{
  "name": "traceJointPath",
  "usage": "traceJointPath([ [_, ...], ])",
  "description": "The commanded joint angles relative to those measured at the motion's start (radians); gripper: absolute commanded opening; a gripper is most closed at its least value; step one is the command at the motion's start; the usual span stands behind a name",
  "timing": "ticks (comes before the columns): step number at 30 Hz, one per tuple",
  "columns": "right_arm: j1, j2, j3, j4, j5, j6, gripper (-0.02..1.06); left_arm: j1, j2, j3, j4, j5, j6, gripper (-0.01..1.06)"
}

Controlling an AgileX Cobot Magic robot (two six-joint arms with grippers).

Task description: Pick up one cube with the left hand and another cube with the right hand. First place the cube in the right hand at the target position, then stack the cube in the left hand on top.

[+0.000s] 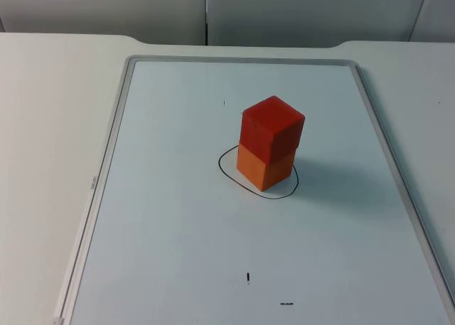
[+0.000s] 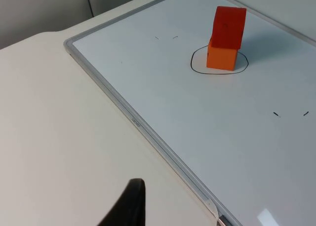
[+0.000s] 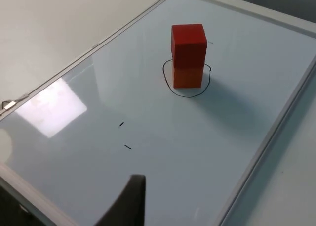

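A red cube (image 1: 272,129) stands on an orange cube (image 1: 264,169), a little turned against it. The stack sits inside a black hand-drawn ring (image 1: 226,170) near the middle of the whiteboard. The same red cube (image 2: 228,27) over the orange cube (image 2: 221,57) appears in the left wrist view, and again as red cube (image 3: 188,44) over orange cube (image 3: 188,76) in the right wrist view. My left gripper (image 2: 129,206) hangs over the bare table beside the board's frame, far from the stack. My right gripper (image 3: 129,201) hovers over the board, well away from the stack. Neither touches a cube.
The whiteboard (image 1: 178,232) has a grey metal frame (image 1: 99,176) and lies flat on the white table (image 1: 43,126). Small black pen marks (image 1: 248,276) dot the board. The grey partition wall (image 1: 284,12) closes the far side.
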Motion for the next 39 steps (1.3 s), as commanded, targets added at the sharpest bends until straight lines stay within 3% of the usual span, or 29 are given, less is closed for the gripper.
traceJointPath([
  [1, -0.002, -0.003, 0.009, 0.000, -0.011, -0.004, 1.04, -0.005, -0.004, 0.007, -0.006, -0.010, -0.003, 1.05],
  [23, -0.028, -0.003, 0.007, 0.006, -0.011, -0.004, 1.04, -0.005, -0.004, 0.007, -0.006, -0.010, -0.003, 1.05],
  [39, -0.583, -0.003, 0.007, 0.006, -0.011, -0.004, 1.04, -0.005, -0.004, 0.007, -0.006, -0.010, -0.003, 1.05],
])
